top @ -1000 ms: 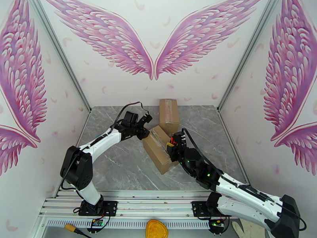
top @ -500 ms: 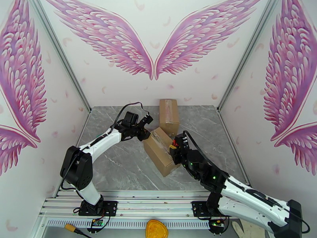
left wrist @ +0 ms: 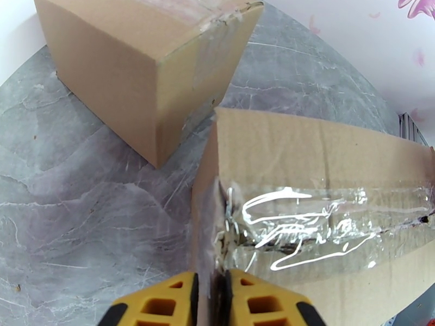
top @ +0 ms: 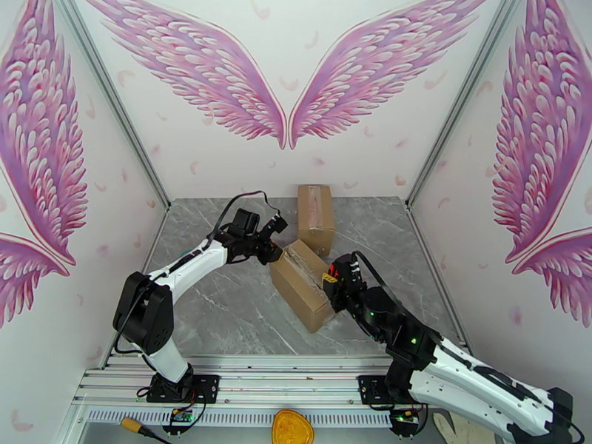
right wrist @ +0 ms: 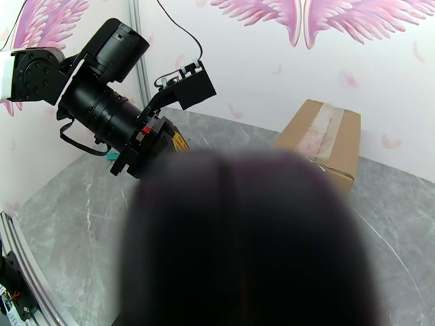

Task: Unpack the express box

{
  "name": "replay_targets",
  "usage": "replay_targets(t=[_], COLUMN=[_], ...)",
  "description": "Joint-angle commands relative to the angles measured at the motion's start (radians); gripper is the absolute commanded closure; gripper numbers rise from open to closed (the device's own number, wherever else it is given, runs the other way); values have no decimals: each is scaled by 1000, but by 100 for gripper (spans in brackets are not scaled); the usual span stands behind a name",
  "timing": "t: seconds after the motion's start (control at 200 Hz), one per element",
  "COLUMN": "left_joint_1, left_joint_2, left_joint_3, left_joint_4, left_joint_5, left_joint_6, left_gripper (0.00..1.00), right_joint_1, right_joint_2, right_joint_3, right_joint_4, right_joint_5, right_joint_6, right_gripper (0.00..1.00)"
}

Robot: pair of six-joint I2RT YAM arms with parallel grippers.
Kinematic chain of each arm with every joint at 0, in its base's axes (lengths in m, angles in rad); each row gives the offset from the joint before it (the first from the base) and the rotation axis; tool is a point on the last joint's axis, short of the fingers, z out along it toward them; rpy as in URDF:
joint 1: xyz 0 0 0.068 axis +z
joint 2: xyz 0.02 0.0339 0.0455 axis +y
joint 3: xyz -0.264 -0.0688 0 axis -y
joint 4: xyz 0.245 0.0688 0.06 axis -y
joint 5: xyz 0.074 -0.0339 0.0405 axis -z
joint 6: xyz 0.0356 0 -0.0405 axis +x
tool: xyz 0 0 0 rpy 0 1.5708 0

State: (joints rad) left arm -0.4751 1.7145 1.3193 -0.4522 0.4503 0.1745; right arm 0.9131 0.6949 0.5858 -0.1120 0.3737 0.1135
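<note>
Our left pincer (left wrist: 211, 279) sits at the bottom edge of its wrist view. Its yellow fingers (left wrist: 157, 305) are drawn close with the taped end edge of the express box (left wrist: 326, 153) caught between them, and we read that as a clench on the box's end seam. Just above the fingertips the clear tape (left wrist: 304, 224) runs rightward along the lid, crinkled and glossy, with a dark slit down its middle.

Our right pincer (top: 334, 281) rests against the box's right-hand side in the top view. Its wrist view gives a dark blur (right wrist: 244, 240) close to the lens, so we cannot tell whether it is clenched or released.

The box lies slantwise at the centre of the bench (top: 214, 305), between both pincers, its far corner just beside a second box (top: 316, 216) standing toward the back wall.

We judge the cardboard stiff along its edges but likely to give across the flat panels, and the box probably light enough to slide when pulled. The tape looks slick. The crumpled end at the seam seems the best hold, with the side wall braced.
</note>
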Motion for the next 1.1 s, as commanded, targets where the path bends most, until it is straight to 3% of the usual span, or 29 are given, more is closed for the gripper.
replay_targets(t=[0.0,0.265,0.45,0.9,1.094], left_joint_1=[76,142,159,159,156], left_joint_2=[47,9,4,33,23], left_joint_3=[-66,-106,-122,-79,-55], left_joint_4=[-137,-129,-116,-136,-151], left_joint_5=[-290,-316,-309,-292,-298], left_joint_6=[-8,-44,-59,-73,-68], left_gripper=[81,87,88,89,89], right_joint_1=[12,0,-19,-26,-29], right_joint_2=[16,55,-18,-170,-113], right_joint_3=[-25,-51,-147,-374,-286], right_joint_4=[-46,142,277,412,488], right_joint_5=[-2,-11,-15,30,23], right_joint_6=[-55,-158,-193,-118,-205], right_gripper=[100,100,100,100,100])
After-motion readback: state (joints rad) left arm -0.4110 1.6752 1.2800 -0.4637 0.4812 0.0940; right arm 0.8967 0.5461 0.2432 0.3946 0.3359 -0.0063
